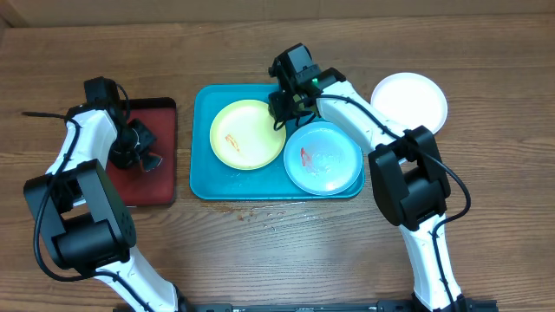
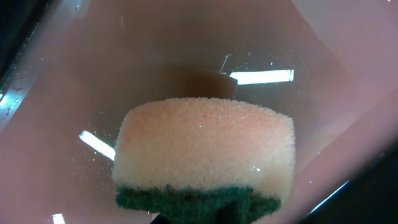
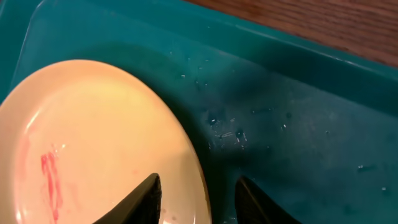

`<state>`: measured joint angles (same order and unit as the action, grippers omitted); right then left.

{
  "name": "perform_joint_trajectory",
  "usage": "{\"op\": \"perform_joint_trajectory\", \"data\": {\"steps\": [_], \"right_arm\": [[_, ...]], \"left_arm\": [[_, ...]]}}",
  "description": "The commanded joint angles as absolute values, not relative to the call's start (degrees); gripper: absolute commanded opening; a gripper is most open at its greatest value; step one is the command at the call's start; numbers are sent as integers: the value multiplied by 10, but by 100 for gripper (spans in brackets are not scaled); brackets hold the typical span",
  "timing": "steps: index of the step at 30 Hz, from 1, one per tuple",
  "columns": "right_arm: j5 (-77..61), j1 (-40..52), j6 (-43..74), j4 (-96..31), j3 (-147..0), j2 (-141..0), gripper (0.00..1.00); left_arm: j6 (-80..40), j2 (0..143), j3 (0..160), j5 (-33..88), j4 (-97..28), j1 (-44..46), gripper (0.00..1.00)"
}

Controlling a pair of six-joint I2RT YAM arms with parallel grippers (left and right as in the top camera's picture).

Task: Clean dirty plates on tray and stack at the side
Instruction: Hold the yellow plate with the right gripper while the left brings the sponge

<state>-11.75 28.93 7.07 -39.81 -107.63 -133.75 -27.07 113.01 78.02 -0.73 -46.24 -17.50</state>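
On the wooden table (image 1: 277, 251), a teal plastic tray (image 1: 201, 147) is holding a round yellow-green plate (image 3: 93, 137); the right pincer (image 3: 198, 190) is gaping astride its rim; the left pincer (image 1: 137, 147) is squeezing a peach sponge (image 2: 205, 149).

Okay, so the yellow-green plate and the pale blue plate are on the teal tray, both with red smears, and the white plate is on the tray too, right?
Not quite. The round white plastic plate is off the large teal-blue rectangular plastic tray, lying on the wooden table to its right, as the overhead view shows. The yellow-green plate and the pale mint-blue plate are on the tray, both with red smears.
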Motion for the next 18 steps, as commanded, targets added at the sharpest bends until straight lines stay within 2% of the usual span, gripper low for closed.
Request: {"op": "perform_joint_trajectory", "data": {"steps": [1,5,12,18], "right_arm": [[-114,292,40,-390,-1072,-1354,41],[-115,292,25,-390,-1072,-1366,40],[-116,292,25,-390,-1072,-1377,28],[-117,293,57,-391,-1072,-1378,4]], "left_arm": [[-275,1131,774,-15,-465,-173,6],[-275,1131,774,-15,-464,-173,6],[-275,1131,774,-14,-465,-172,7],[-274,1131,774,1,-465,-172,13]]}}
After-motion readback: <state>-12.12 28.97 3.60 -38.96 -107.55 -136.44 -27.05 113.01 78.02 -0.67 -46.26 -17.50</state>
